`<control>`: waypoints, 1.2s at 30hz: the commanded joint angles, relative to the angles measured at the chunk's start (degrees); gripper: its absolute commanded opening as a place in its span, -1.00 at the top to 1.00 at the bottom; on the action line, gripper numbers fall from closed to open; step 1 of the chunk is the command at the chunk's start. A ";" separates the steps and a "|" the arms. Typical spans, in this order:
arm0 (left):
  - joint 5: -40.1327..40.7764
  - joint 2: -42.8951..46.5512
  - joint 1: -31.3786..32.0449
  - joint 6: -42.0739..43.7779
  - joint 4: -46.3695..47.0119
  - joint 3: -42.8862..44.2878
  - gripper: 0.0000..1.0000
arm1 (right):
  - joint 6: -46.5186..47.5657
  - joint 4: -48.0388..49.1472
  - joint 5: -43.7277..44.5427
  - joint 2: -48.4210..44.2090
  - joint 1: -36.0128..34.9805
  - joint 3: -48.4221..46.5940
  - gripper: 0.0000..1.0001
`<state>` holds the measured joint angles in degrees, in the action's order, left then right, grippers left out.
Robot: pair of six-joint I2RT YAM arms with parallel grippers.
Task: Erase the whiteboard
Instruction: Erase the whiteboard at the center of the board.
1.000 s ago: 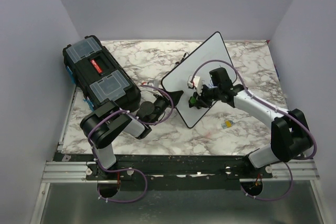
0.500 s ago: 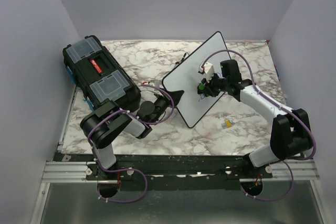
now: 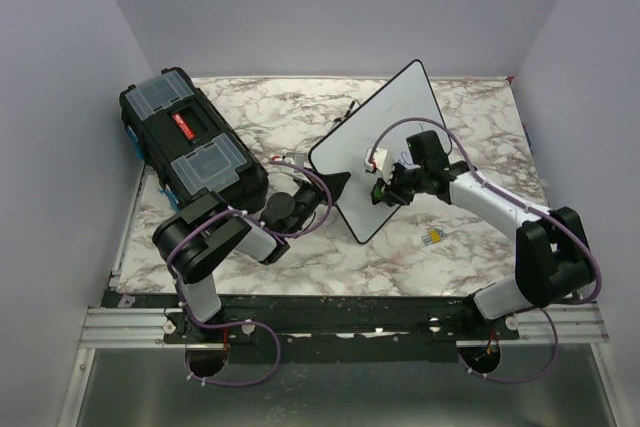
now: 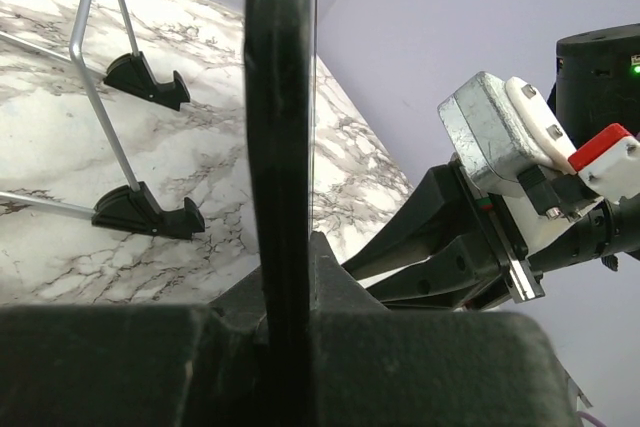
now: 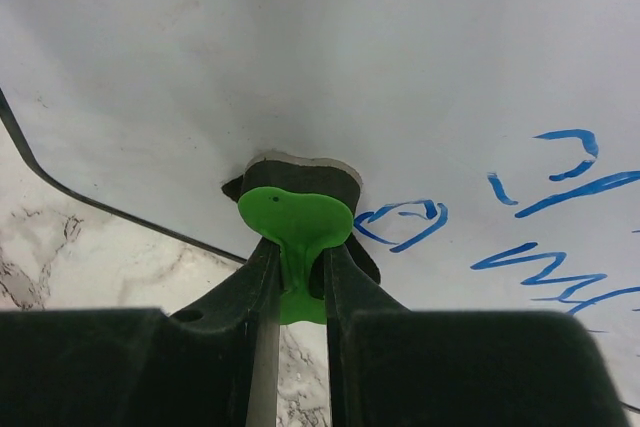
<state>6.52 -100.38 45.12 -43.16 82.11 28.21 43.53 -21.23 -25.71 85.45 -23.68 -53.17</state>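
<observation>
Clamping the left jaws together on the edge of the whiteboard (image 4: pixel 280 147), caught at the bottom centre of the left wrist view between the dark fingers (image 4: pixel 130 367). Seeing that edge head-on as a black bar rising up the middle of the frame. Looking past it, at the left, to two black feet (image 4: pixel 150 215) on thin wire legs, resting on the marble table (image 4: pixel 60 147). Taking in the right arm's wrist (image 4: pixel 500 147) at the right, close beside the board.

Pinching a green tab (image 5: pixel 293 227) between the right jaws at the bottom centre of the right wrist view, both of them shut tight on its narrow stem. Pressing the dark pad (image 5: pixel 300 169) at the tab's far end against the board's white face, just beyond the fingertips. Touching down just left of the blue handwriting (image 5: pixel 405 225), with one loop right beside the pad and more strokes trailing toward the right edge. Showing the board's rounded corner at the lower left, with marble below it.

Gripping the board with the left jaws only at the centre of the top view: tilted up on the table, lower-left edge in the left jaws, right jaws against the lower part of its face. Leaving the black toolbox (image 3: pixel 190 147) well apart at the upper left.
</observation>
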 commanded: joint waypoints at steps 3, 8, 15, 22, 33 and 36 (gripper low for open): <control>-6.08 2.17 1.28 -0.61 6.72 1.86 1.00 | -4.35 4.47 2.99 -1.92 -0.78 1.39 0.99; -6.33 2.16 1.29 -0.60 6.53 2.02 1.00 | -4.98 8.53 -4.67 -4.92 -0.82 1.81 0.99; -6.50 2.46 1.31 -0.60 6.26 1.96 1.00 | 2.99 11.76 -5.09 -5.05 -1.10 7.85 0.99; -6.52 3.05 1.28 -0.41 5.74 2.12 1.00 | 14.23 6.92 2.46 -4.88 -1.02 12.28 0.99; -8.01 3.29 1.30 -0.53 5.41 2.09 1.00 | 11.17 15.26 -1.19 -6.70 -1.04 10.37 0.99; -8.27 3.53 1.32 -0.53 5.02 2.27 1.00 | 8.14 18.16 -3.56 -6.24 -1.06 7.76 0.99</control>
<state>4.71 -100.05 45.17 -42.83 81.65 28.42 55.77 -10.52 -26.46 78.59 -24.38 -40.56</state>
